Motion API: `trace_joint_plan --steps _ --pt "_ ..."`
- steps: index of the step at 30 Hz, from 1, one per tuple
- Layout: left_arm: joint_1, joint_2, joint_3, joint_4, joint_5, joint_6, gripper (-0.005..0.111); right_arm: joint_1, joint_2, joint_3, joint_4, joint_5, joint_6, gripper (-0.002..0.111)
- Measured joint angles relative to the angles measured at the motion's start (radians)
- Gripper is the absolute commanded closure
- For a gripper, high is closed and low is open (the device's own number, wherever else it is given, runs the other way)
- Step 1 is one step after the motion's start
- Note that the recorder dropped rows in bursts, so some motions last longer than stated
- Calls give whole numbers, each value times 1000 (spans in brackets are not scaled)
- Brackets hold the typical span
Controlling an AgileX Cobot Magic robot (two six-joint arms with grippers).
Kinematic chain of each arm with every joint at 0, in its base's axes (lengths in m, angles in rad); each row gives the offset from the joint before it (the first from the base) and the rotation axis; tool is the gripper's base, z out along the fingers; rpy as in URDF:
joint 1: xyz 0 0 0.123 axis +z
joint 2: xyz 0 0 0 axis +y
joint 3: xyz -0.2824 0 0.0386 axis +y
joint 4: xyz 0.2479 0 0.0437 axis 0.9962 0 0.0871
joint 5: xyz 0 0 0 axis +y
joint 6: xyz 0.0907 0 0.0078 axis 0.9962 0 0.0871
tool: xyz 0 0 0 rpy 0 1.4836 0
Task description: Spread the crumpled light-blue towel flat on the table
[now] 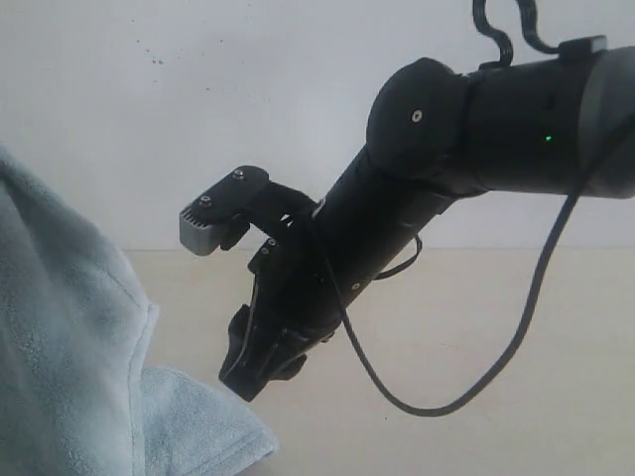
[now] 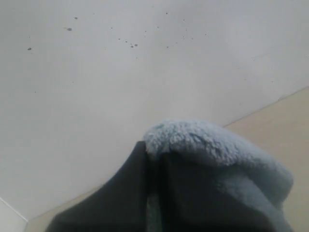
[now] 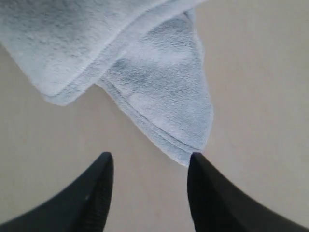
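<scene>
**Towel lifted on one side, free corner lined up for grasp**

The towel point(image 1: 60, 327) was held up at the left by the left pincer point(image 2: 152, 162), which was clenched on a fold of it, probably so that the cloth could hang and open out. Its lower part hung down loosely. The right pincer point(image 3: 149, 164) was released, jaws apart, and pointed down at a loose corner point(image 3: 190, 135) hanging in the air just ahead, apparently so that this corner could be gripped and drawn outward. No brand, label or writing could be read.
</scene>
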Motion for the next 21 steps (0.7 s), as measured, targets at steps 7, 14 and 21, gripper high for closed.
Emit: trace_joint_plan --steps 7,14,21 --pt "0 25 -74 -2 83 7 103 0 34 0 111 39 -77 62" --pt "0 195 -116 -1 239 7 103 0 5 2 104 26 -81 62" --pt "0 318 -116 -1 258 7 103 -17 -71 2 -30 -9 -35 62"
